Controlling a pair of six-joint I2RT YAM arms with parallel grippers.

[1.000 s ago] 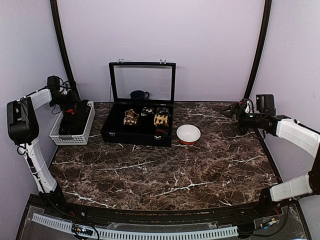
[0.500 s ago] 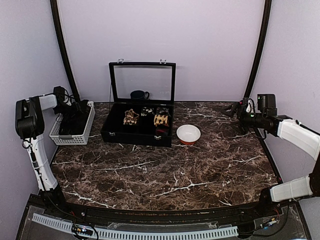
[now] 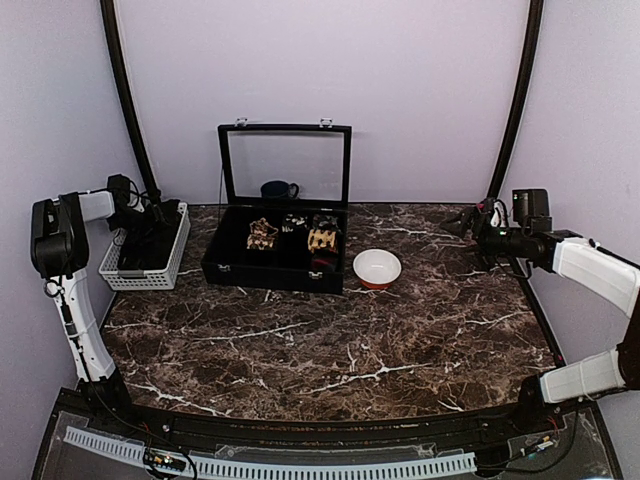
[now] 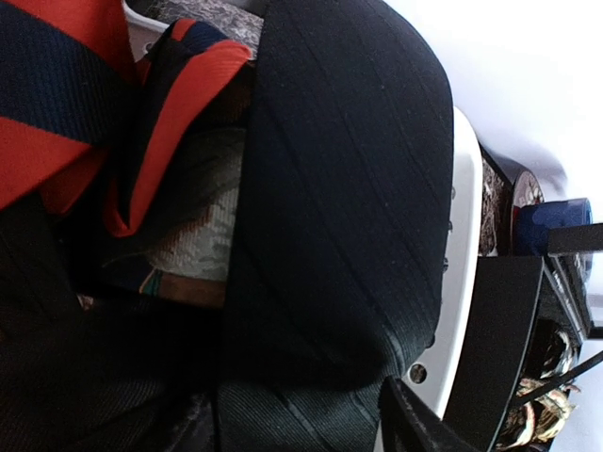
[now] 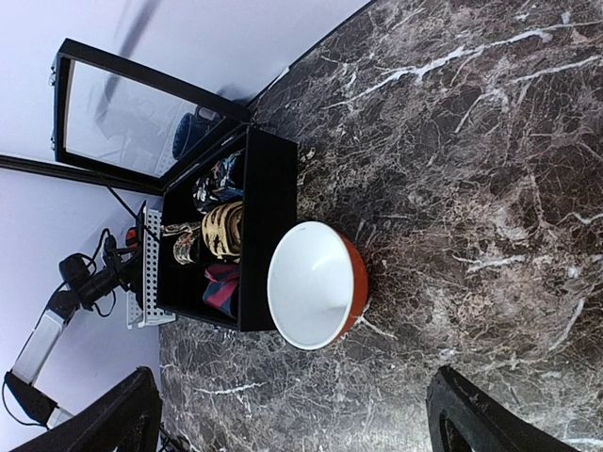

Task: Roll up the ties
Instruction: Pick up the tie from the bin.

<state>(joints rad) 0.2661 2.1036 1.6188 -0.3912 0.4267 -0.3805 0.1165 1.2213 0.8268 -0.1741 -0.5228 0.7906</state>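
Note:
Several ties lie heaped in a white basket [image 3: 176, 250] at the far left of the table. My left gripper [image 3: 150, 236] is down inside that basket. In the left wrist view a plain black tie [image 4: 349, 188] fills the frame, with a red and navy striped tie [image 4: 57, 94] beside it. My left gripper [image 4: 301, 435] is open, its jaws apart over the black tie, and both fingertips show at the bottom edge. Rolled ties [image 3: 262, 234] sit in the black case [image 3: 275, 268]. My right gripper [image 3: 466, 222] hangs open at the far right with nothing in it.
The case's glass lid [image 3: 285, 165] stands upright, with a dark blue mug [image 3: 279, 189] behind it. A red bowl with a white inside [image 3: 377, 267] sits just right of the case. From the right wrist I see the bowl [image 5: 311, 282] and case [image 5: 268, 226] below.
My left gripper has dropped from above the basket down into it, onto the ties, and its jaws have widened a little. The right arm has barely moved.

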